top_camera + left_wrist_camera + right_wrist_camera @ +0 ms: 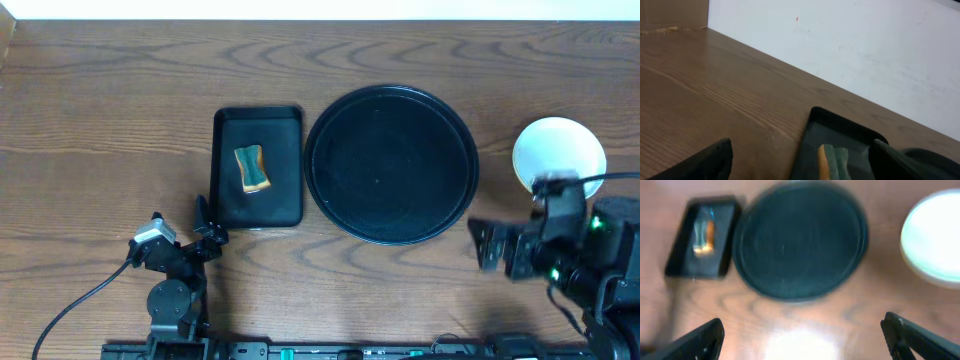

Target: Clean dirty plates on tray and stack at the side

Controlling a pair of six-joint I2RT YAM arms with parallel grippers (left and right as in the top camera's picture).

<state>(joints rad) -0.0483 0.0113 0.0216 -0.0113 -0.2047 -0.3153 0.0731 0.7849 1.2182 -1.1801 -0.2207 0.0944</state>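
Note:
The large round black tray point(391, 163) sits mid-table with nothing on it; it also shows in the right wrist view point(799, 240). A stack of pale plates point(558, 152) stands to its right on the table, seen as a pale mint-white disc in the right wrist view point(935, 237); how many plates are in it I cannot tell. My right gripper point(487, 243) is open and empty, in front of the tray's right edge and left of the stack; its fingers point(802, 340) frame bare wood. My left gripper point(203, 232) is open and empty at the front left corner of the rectangular tray, its fingers point(802, 162) spread wide.
A smaller rectangular black tray point(258, 166) left of the round one holds a yellow-and-green sponge point(251, 168), also seen in the left wrist view point(832, 161). A cable runs from the left arm to the front left. A white wall bounds the far edge.

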